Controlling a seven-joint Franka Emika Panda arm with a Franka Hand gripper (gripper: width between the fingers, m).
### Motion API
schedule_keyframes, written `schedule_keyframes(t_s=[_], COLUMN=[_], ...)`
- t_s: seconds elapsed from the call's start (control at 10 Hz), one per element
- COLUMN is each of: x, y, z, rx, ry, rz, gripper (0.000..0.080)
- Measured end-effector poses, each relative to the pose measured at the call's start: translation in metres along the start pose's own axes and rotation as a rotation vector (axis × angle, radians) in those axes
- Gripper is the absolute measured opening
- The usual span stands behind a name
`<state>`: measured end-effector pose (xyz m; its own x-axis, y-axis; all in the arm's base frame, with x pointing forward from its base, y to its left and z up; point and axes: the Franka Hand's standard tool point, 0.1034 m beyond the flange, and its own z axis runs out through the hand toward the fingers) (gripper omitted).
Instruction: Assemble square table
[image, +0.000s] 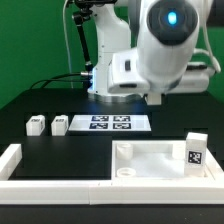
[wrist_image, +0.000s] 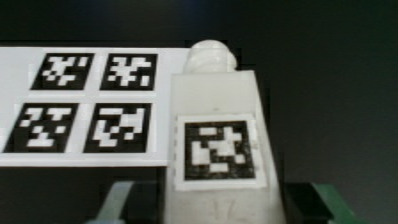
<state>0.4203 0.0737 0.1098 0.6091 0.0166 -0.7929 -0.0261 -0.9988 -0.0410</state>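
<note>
The white square tabletop slab (image: 150, 160) lies in the front right of the exterior view. One tagged white leg (image: 195, 152) stands at its right corner. Two small white legs (image: 37, 124) (image: 60, 124) rest to the left of the marker board. In the wrist view another white tagged leg (wrist_image: 221, 130) appears beside the marker board, lengthwise between my fingers. My gripper (wrist_image: 222, 207) is closed on this leg. Its fingers (wrist_image: 128, 200) stand on either side of the leg. In the exterior view the gripper (image: 152, 97) is mostly hidden behind the arm.
The marker board (image: 105, 123) (wrist_image: 80, 100) lies mid-table. A long white border rail (image: 60, 185) runs along the front and left edge. The arm's base and cables (image: 95, 70) stand at the back.
</note>
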Motion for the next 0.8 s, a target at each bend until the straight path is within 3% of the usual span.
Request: schedule_keyframes(t_s=[0.3, 0.4, 0.5, 0.6, 0.7, 0.8], x=[0.012, 0.015, 0.019, 0.019, 0.026, 0.028], y=[0.001, 0.009, 0.014, 0.016, 0.015, 0.016], z=[-0.008, -0.025, -0.057, -0.085, -0.102, -0.101], rx=[0.006, 0.012, 0.012, -0.013, -0.019, -0.02], ry=[0.195, 0.238, 0.311, 0.363, 0.456, 0.537], rz=[-0.016, -0.051, -0.078, -0.111, -0.127, -0.126], gripper=[0.029, 0.029, 0.0291, 0.0291, 0.0291, 0.0291])
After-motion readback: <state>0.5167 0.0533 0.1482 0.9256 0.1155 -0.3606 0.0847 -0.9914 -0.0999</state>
